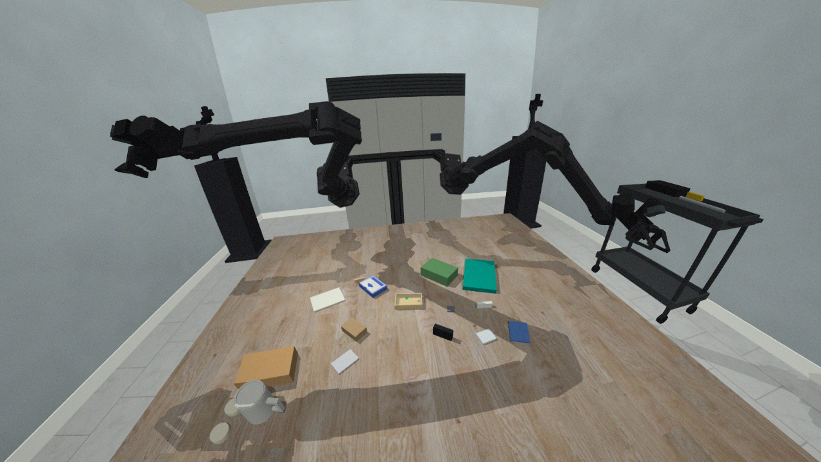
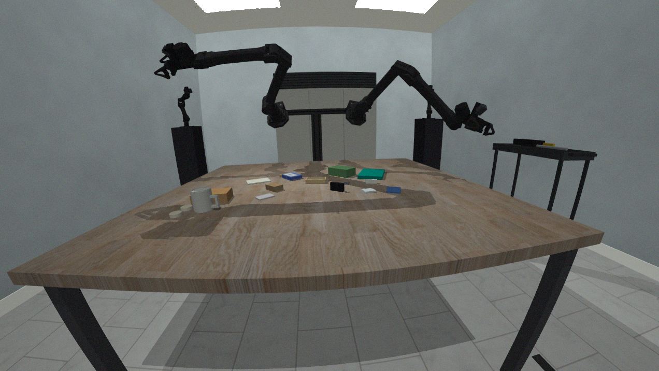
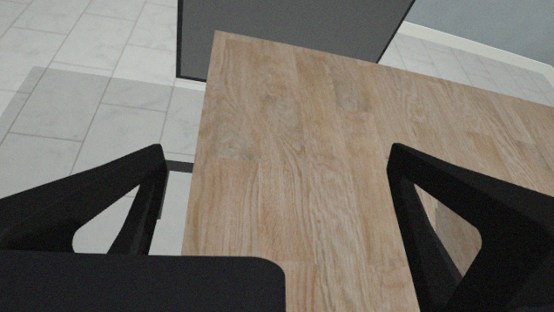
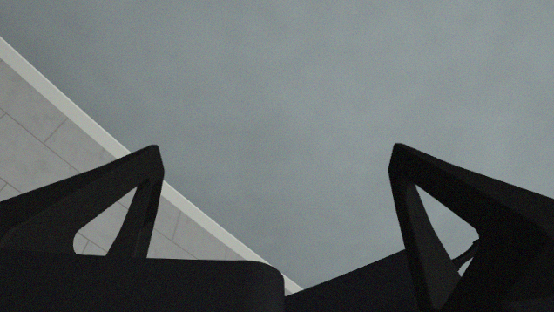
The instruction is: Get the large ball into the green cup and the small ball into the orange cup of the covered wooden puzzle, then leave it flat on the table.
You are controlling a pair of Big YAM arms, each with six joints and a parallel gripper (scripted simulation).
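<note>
The small wooden puzzle (image 1: pixel 408 307) (image 2: pixel 315 181) lies flat near the middle of the table (image 1: pixel 402 413) (image 2: pixel 323 248). A green spot (image 1: pixel 406 298) shows inside it in the top view. The orange cup and both balls are too small to make out. My right gripper (image 2: pixel 158 66) (image 4: pixel 276 157) is open and empty, raised high at the picture's left, far from the puzzle. My left gripper (image 1: pixel 659 249) (image 3: pixel 276 156) is open and empty, raised at the picture's right. Neither wrist view shows the puzzle.
A green block (image 1: pixel 439 271), a teal box (image 1: pixel 479 275) and a blue-and-white box (image 1: pixel 372 285) lie behind or beside the puzzle. A black block (image 1: pixel 443 331) and a brown block (image 1: pixel 354 328) are nearer. A grey mug (image 1: pixel 253 402) stands by an orange box (image 1: pixel 266 367).
</note>
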